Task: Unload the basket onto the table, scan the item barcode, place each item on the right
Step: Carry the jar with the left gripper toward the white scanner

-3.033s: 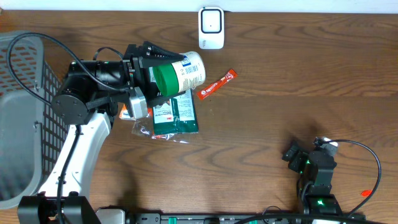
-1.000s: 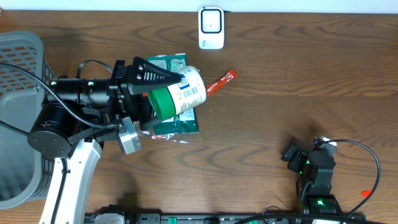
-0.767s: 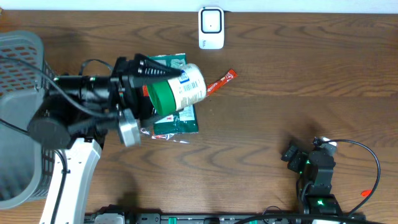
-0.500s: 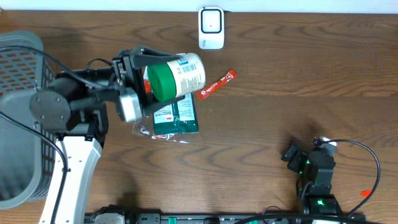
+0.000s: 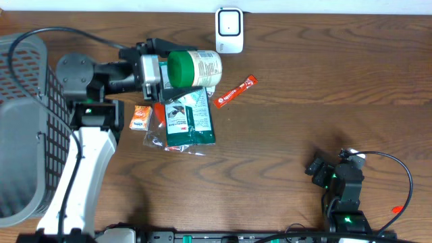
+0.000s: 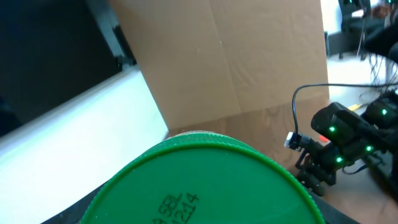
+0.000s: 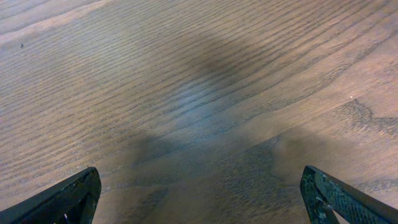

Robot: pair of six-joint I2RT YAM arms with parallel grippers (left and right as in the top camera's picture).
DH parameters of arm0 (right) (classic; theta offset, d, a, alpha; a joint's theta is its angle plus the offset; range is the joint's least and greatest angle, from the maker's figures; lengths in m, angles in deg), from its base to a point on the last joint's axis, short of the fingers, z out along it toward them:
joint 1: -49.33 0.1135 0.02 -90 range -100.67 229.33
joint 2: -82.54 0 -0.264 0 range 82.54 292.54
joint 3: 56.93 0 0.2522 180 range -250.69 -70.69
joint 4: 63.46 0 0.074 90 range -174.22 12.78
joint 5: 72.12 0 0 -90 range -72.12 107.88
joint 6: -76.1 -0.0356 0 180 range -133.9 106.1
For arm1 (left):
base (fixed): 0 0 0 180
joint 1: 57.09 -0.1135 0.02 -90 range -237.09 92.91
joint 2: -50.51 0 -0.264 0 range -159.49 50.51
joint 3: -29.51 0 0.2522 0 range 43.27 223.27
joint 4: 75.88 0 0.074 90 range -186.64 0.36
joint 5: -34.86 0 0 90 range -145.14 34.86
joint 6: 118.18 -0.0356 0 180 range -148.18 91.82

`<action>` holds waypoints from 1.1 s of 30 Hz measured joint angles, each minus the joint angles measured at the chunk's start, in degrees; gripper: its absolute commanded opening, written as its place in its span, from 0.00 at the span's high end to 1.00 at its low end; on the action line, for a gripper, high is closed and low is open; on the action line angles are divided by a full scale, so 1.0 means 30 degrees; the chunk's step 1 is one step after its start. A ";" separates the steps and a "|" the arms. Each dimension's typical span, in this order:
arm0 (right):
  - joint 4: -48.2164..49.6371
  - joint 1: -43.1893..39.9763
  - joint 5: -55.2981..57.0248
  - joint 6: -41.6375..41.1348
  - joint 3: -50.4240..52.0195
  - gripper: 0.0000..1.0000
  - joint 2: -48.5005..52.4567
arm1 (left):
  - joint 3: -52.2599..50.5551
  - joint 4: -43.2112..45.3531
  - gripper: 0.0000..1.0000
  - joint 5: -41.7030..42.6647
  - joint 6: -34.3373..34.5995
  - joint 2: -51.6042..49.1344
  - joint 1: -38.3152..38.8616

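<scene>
I see the left gripper (image 5: 164, 67) clamped on the canister (image 5: 196, 66), a smooth plastic cylinder lying on its side in the air. Its green lid (image 5: 179, 68) faces the wrist and its white printed label faces up and to the right. In the left wrist view the lid (image 6: 205, 183) fills the lower frame as a broad, glossy green disc with dark printed letters and digits. The canister hangs over the top edge of a flat, crinkly green packet (image 5: 190, 120) and sits near the scanner (image 5: 229, 30), a white rounded-square unit at the far edge of the table (image 5: 304, 121), slightly to its left. The table is dark wood with a clear grain. A slim red sachet (image 5: 236, 91) lies just right of the packet and a small orange box (image 5: 140, 118) to its left. A grey mesh basket (image 5: 27, 128) stands at the left edge. The right gripper (image 7: 202, 199) rests low over bare wood, with its dark fingertips (image 7: 71, 198) spread wide apart and nothing between them.
</scene>
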 measured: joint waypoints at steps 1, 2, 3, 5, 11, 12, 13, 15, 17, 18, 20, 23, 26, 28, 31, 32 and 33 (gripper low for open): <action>0.0000 0.0000 0.0000 0.0000 0.0000 0.01 0.0000 | 0.0000 0.0000 0.70 -0.0131 0.0284 -0.0255 0.0000; 0.0000 0.0000 0.0000 0.0000 0.0000 0.01 0.0000 | 0.0000 -0.0015 0.70 -0.0313 0.0634 -0.0532 0.0000; 0.0007 0.0000 0.0000 0.0000 0.0000 0.01 0.0000 | 0.0000 -0.0029 0.70 -0.0495 0.0962 -0.0845 0.0000; 0.0000 0.0000 0.0000 0.0000 0.0000 0.01 0.0000 | 0.0000 -0.0058 0.70 -0.0758 0.1501 -0.1311 0.0000; 0.0007 0.0000 0.0000 0.0000 0.0000 0.01 0.0000 | 0.0000 -0.0109 0.70 -0.1435 0.2630 -0.2047 0.0175; 0.0007 0.0000 0.0000 0.0000 0.0000 0.01 0.0000 | 0.0000 -0.0117 0.70 -0.1574 0.2776 -0.2076 0.0342; 0.0007 0.0000 0.0000 0.0000 0.0000 0.01 0.0000 | 0.0000 -0.0117 0.70 -0.1727 0.2885 -0.2076 0.0554; 0.0015 0.0000 0.0000 0.0000 0.0000 0.01 0.0000 | 0.0000 -0.0102 0.70 -0.2047 0.3111 -0.2076 0.1078; 0.0044 0.0000 0.0000 0.0000 0.0000 0.01 0.0000 | 0.0007 -0.0109 0.70 -0.2535 0.3228 -0.2076 0.1705; 0.0066 0.0000 0.0000 0.0000 0.0000 0.01 0.0000 | 0.0000 -0.0109 0.70 -0.2776 0.3264 -0.2076 0.1982; 0.0087 0.0000 0.0000 0.0000 0.0000 0.01 0.0000 | 0.0000 -0.0109 0.70 -0.3242 0.3264 -0.2076 0.2426; 0.0102 0.0000 0.0000 0.0000 0.0000 0.01 0.0000 | 0.0000 -0.0226 0.70 -0.4197 0.3330 -0.2113 0.2645; 0.0182 0.0000 0.0000 0.0000 0.0000 0.01 0.0000 | 0.0029 -0.0248 0.70 -0.5326 0.3745 -0.2499 0.2637; 0.0204 0.0000 -0.0007 -0.0015 0.0000 0.01 0.0000 | 0.0175 -0.0233 0.70 -0.5501 0.3927 -0.3147 0.2623; 0.0226 0.0000 -0.0007 -0.0015 0.0000 0.01 0.0000 | 0.0437 -0.0255 0.70 -0.5377 0.4197 -0.4430 0.2608; 0.0240 0.0000 -0.0007 -0.0015 0.0000 0.01 0.0000 | 0.0452 -0.0255 0.70 -0.5326 0.4255 -0.4874 0.2572; 0.0262 0.0000 -0.0007 -0.0015 0.0000 0.01 0.0000 | 0.0452 -0.0255 0.70 -0.5282 0.4269 -0.5173 0.2528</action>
